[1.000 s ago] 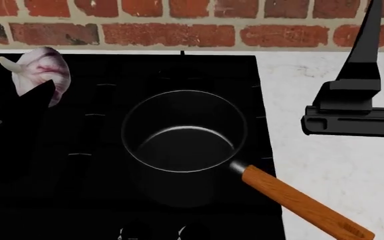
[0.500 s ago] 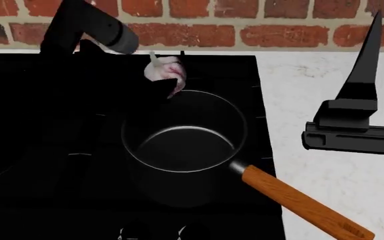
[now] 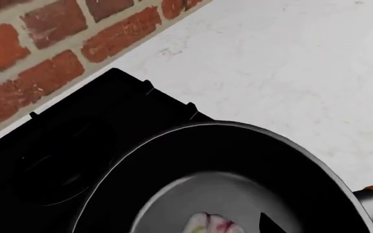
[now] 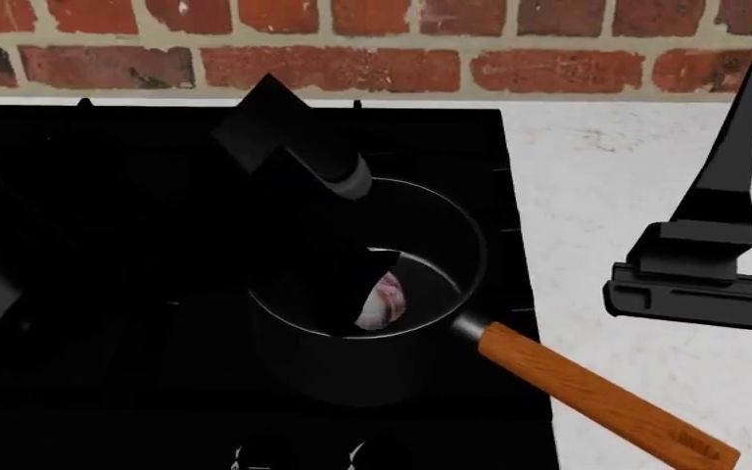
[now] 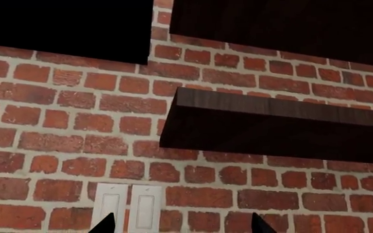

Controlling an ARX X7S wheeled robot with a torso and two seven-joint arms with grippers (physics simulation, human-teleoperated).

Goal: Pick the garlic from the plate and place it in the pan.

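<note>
Whitish and streaked with pink-purple, the small garlic bulb (image 4: pixel 387 299) sits low inside the deep dark-grey metal saucepan (image 4: pixel 470 245), close above its floor and toward the side where the long orange-brown wooden handle (image 4: pixel 605 401) joins. The black left gripper (image 4: pixel 356 294) reaches down into the pan from over its far rim, its fingers open around the garlic; the left wrist view shows the bulb (image 3: pixel 213 225) at the picture's edge against the pan's grey floor, with one dark fingertip (image 3: pixel 272 225) beside it. Whether the bulb already rests on the floor or is still just clear of it cannot be told.

The step in hand looks like the placing itself: the carry is over and the garlic is within the pan walls. The next move calls for lifting the arm straight up past the rim without catching it.

On the pan's handle side, over the pale marbled bench (image 4: pixel 625 176), the black right gripper (image 4: pixel 709 225) idles, pointing upward; its wrist camera sees brick wall, dark shelving and white wall plates, its fingertips set apart with nothing between them.
</note>
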